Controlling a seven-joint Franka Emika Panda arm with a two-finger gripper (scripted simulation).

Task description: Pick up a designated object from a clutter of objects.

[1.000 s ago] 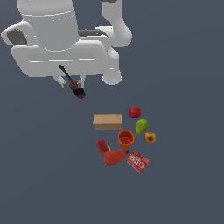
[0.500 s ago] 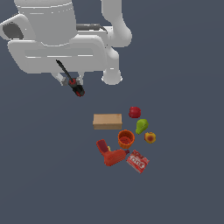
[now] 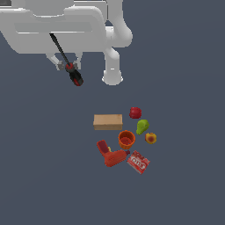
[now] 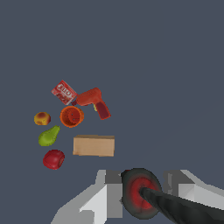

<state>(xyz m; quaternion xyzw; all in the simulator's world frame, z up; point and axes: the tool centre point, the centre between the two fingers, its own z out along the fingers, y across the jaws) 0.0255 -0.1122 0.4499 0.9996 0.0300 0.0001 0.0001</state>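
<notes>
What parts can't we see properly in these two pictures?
- The screwdriver: in the exterior view its tip shows in front of the white arm; in the wrist view the shaft is cut off by the picture's edge.
- The pincer: in the wrist view the screwdriver handle covers the fingers' inner faces; in the exterior view it is too small to see clearly.
- The red printed box: its smaller lettering is too blurry to read in both views.

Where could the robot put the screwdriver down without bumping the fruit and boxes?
Bare floor surrounds the small cluster, widest on the exterior view's left of the tan box and below the drill. It's crowded between cup, pear and printed box. The gripper holds the screwdriver.
</notes>
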